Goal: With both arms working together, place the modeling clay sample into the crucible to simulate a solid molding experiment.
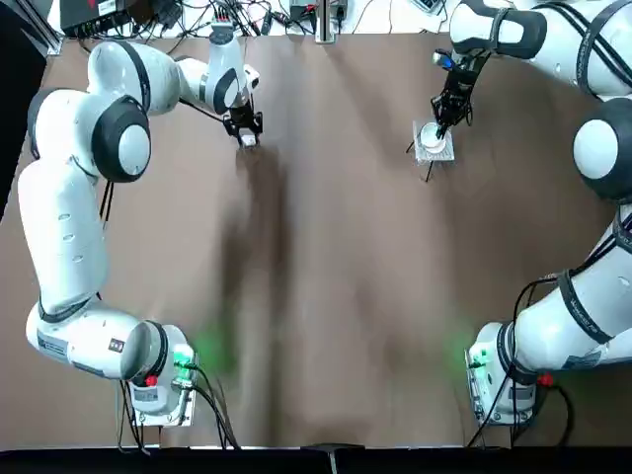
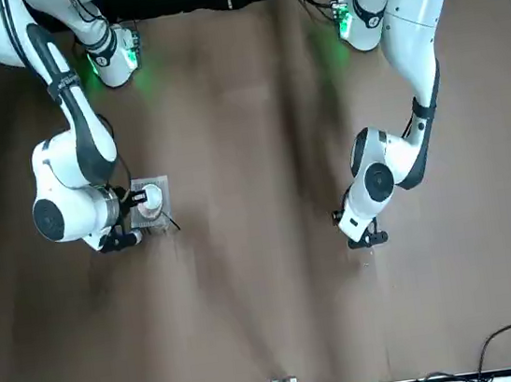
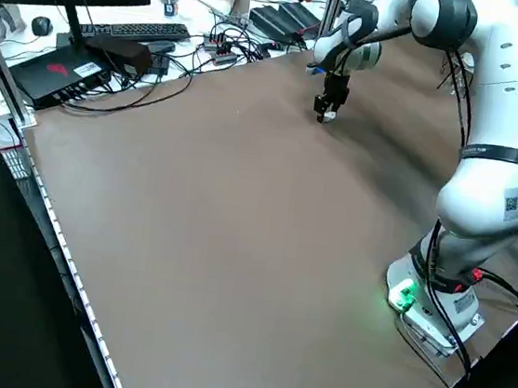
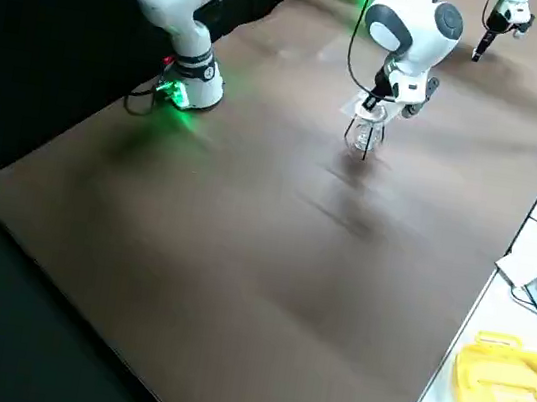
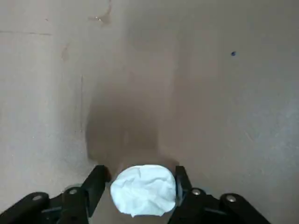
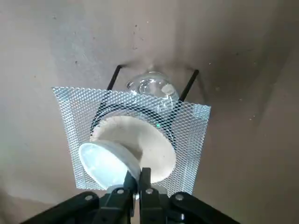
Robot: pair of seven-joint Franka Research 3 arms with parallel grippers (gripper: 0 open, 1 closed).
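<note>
Two arms, split duties: my left gripper, at 11 o'clock on the table, pinches the clay; my right gripper, at 1 o'clock, holds the crucible.

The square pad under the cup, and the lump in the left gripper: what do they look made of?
The square pad looks like woven metal wire mesh, silvery with open weave. The lump between the left gripper fingers looks like soft clay: matte whitish, creased.
</note>
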